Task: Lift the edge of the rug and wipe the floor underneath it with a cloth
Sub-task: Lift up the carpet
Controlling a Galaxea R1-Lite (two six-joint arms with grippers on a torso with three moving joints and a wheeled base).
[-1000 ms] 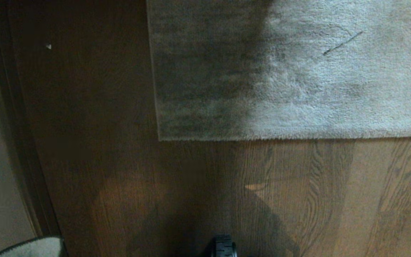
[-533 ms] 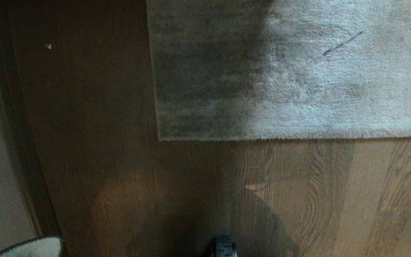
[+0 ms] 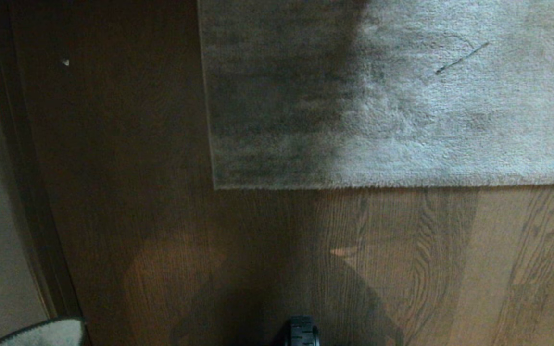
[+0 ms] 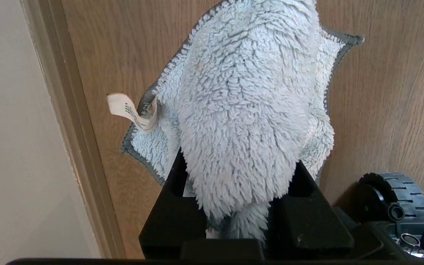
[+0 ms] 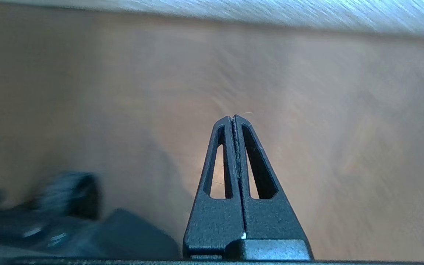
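The rug (image 3: 392, 96) lies flat on the floor (image 3: 402, 259), filling the head view from twelve round to three o'clock; its near edge (image 3: 402, 185) runs straight across the middle and meets a square corner (image 3: 215, 186) just left of centre; nothing is lifted yet, so the task looks barely begun. The cloth (image 4: 248, 110) hangs bunched in the left pincer (image 4: 239, 221), which grasps its lower folds; a sliver of it shows in the head view at about seven o'clock, near the skirting board (image 3: 31, 192). The right pincer (image 5: 233, 121) is clenched on nothing, its tips pressed together, poised over bare floor with the rug showing as a pale band far ahead.

The likely trouble: a clenched pincer cannot take the rug edge, so it would have to release first; the short pile lies tight to the planks, and the tips may skid over the top rather than get under; a shallow pinch could let the heavy rug slip back mid-wipe; the loosely bunched cloth and its label (image 4: 131, 112) could drag or snag under the dropped edge.
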